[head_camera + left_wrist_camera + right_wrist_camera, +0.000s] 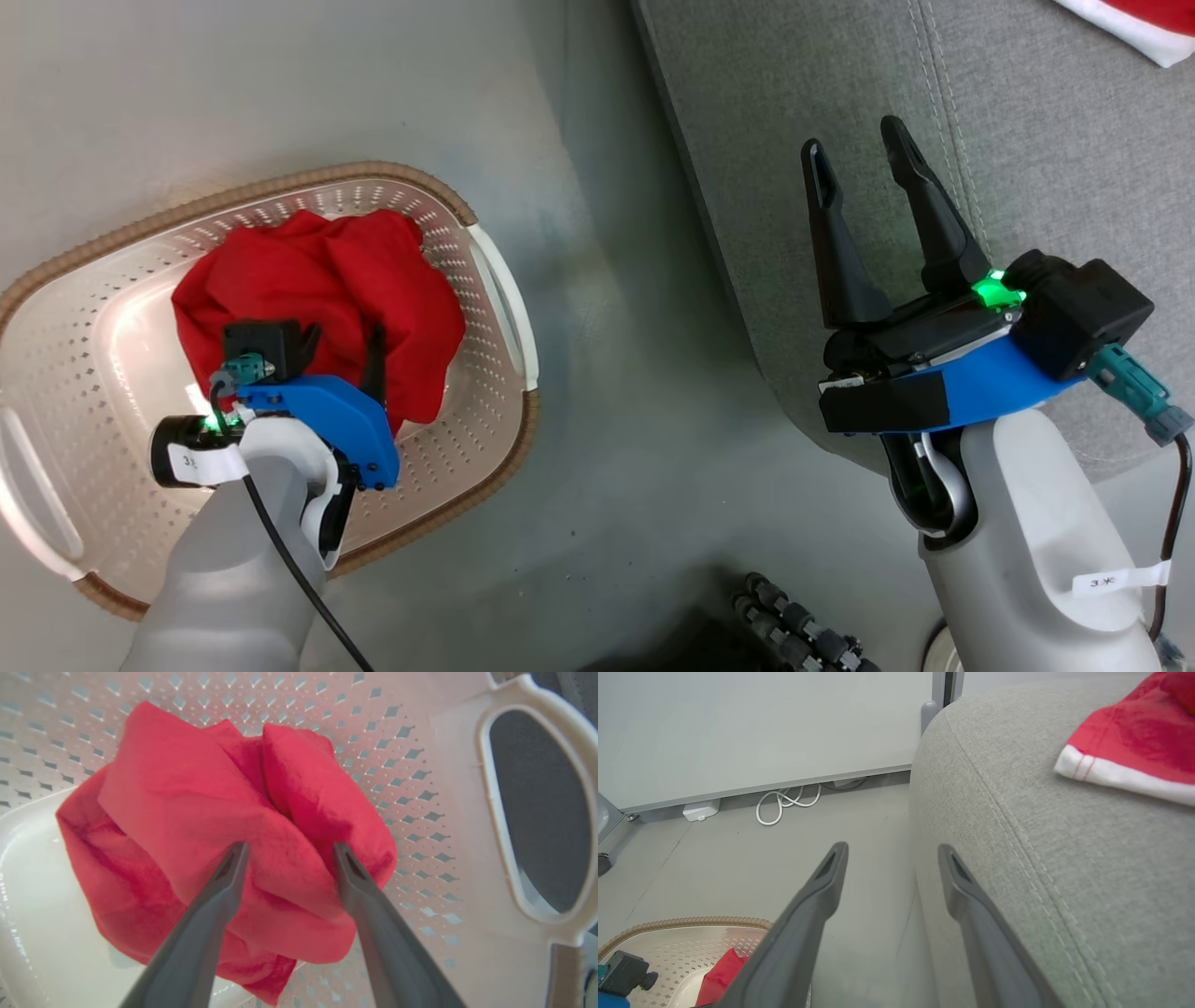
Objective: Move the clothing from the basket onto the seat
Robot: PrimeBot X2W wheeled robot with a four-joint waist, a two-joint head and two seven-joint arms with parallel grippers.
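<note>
Red clothing (317,289) lies bunched in the cream basket (112,280) with its brown rim, on the floor at the left. My left gripper (341,350) reaches down into the basket. In the left wrist view the left gripper (290,848) is open, its fingertips (238,854) at the clothing (187,812), one on either side of a raised fold. Over the front edge of the grey seat (1027,140) my right gripper (854,145) hovers open and holds nothing. A red garment with a white hem (1134,742) lies on the seat (1064,858).
Bare grey floor (635,420) separates basket and seat. A coiled white cable (784,802) and a white adapter (700,810) lie by the far wall. Dark rollers of my base (803,625) sit at the bottom of the head view.
</note>
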